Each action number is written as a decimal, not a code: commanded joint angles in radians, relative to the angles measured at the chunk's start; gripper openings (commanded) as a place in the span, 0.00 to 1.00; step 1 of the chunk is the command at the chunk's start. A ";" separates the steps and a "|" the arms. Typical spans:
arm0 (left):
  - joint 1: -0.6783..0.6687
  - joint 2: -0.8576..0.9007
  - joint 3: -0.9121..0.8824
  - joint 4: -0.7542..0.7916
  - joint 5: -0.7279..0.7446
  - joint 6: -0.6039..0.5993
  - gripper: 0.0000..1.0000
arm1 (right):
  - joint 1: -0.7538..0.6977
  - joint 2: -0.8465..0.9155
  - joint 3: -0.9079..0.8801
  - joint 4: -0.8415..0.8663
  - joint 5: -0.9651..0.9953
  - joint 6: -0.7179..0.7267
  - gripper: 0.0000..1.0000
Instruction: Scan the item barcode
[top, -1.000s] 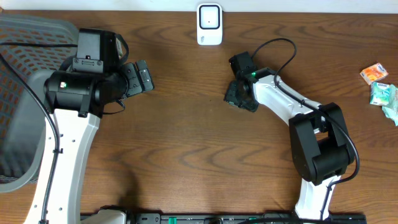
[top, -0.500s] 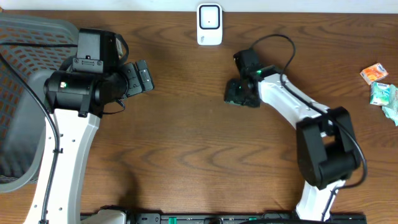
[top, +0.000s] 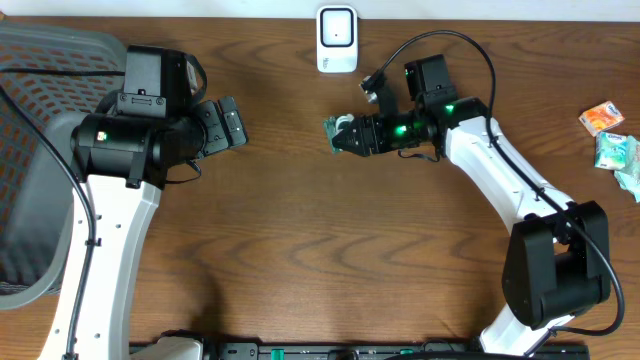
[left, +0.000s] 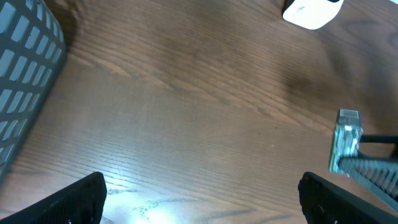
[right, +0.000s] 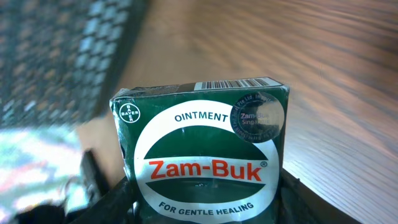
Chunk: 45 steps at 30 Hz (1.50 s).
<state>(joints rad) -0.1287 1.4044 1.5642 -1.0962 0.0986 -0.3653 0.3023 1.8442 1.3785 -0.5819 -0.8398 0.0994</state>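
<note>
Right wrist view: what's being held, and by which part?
The right gripper holds the Zam-Buk ointment box by its lower sides; the barcode on top is free. The left gripper holds nothing.

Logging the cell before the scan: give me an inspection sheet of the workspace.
Surface: wooden table, no spills seen.
Job's things: ointment box in the right gripper, barcode on its top edge; white scanner at the far edge.
Clutter: snack packets at the right edge.
Grippers: left gripper open, empty; right gripper shut on the ointment box.
Cables: black cable loops over the right arm.
Surroundings: grey mesh basket on the left.
</note>
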 joint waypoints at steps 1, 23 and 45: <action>0.004 0.000 0.012 -0.003 -0.006 0.006 0.98 | -0.008 -0.020 0.016 -0.001 -0.188 -0.139 0.53; 0.004 0.000 0.012 -0.003 -0.006 0.006 0.98 | -0.006 -0.018 0.015 -0.098 0.217 -0.207 0.51; 0.004 0.000 0.012 -0.003 -0.006 0.006 0.98 | -0.007 -0.012 -0.172 -0.092 0.830 -0.195 0.67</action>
<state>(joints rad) -0.1287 1.4044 1.5642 -1.0966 0.0982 -0.3653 0.3023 1.8442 1.2167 -0.6842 -0.0891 -0.0902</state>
